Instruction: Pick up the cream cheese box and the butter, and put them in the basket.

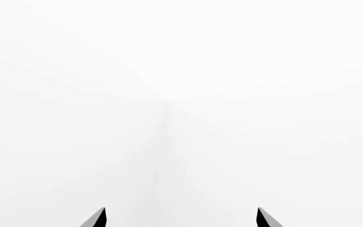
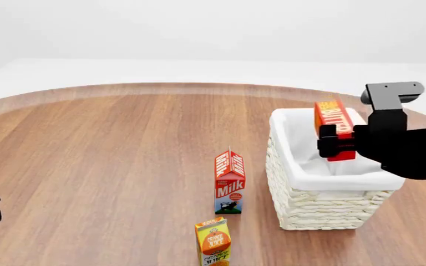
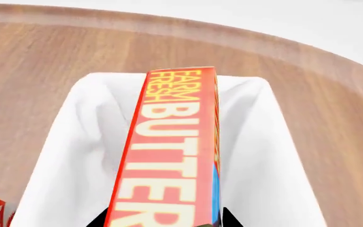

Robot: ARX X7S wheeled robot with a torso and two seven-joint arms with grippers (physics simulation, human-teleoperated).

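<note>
Right tool (image 2: 334, 141) clamps butter (image 2: 335, 128) upright over basket (image 2: 324, 205); left tool (image 1: 181, 217) wide, idle; lower inside the lining before letting go.

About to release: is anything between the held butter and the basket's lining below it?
Nothing: in the right wrist view, only bare white lining of the basket shows under the butter, gripped by the right gripper.
</note>
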